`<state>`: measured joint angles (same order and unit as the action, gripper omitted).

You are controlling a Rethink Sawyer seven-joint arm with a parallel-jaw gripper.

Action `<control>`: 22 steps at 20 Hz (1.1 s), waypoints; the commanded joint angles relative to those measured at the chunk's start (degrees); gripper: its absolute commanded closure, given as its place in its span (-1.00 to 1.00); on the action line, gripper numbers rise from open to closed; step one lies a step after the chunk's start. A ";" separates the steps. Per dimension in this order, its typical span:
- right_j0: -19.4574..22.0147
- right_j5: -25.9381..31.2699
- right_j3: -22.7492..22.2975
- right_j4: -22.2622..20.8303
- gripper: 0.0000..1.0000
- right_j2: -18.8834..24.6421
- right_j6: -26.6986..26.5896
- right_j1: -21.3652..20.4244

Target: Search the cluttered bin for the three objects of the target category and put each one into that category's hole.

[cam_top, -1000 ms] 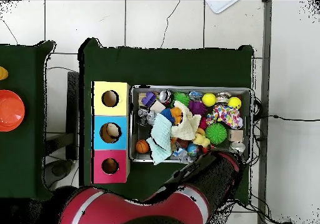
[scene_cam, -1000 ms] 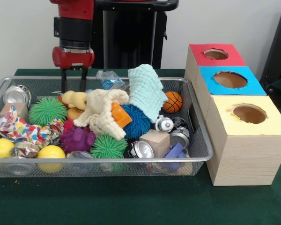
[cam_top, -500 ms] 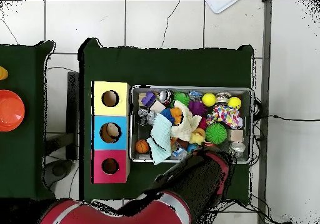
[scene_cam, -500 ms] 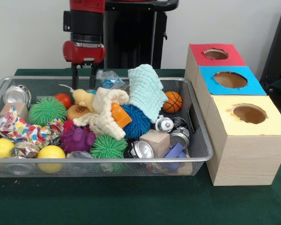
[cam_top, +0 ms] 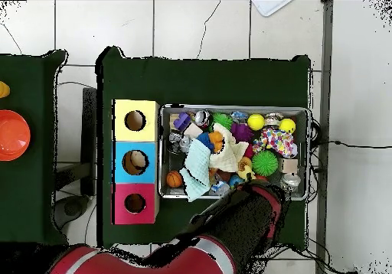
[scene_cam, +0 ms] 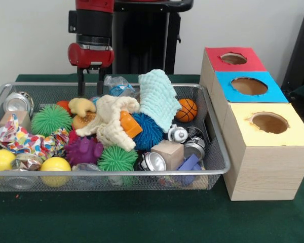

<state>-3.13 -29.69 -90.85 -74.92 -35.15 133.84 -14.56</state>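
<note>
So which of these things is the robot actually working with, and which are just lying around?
Part of the job:
hand, open
wire bin and its contents
box with three holes

Just lying about:
orange bowl
white object at the overhead view's top edge

A wire mesh bin (scene_cam: 213, 152) lies on the green table, packed with toys, cloths and cans heaped over one another. Just right of it stands a row of three wooden boxes, each with a round hole on top: yellow (scene_cam: 269, 123) nearest, blue (scene_cam: 249, 86) in the middle, red (scene_cam: 233, 58) farthest.
</note>
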 commanded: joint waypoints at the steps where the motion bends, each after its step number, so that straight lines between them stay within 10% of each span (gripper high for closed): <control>1: 2.42 -0.94 0.01 4.37 -1.00 4.28 -22.12 -0.59; 7: 4.65 -2.73 0.85 3.10 -1.00 4.92 -16.75 -2.68; 22: 4.84 -2.11 0.42 4.85 -1.00 5.84 -25.01 -3.36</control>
<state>1.09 -29.69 -90.88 -74.32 -35.17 132.62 -18.36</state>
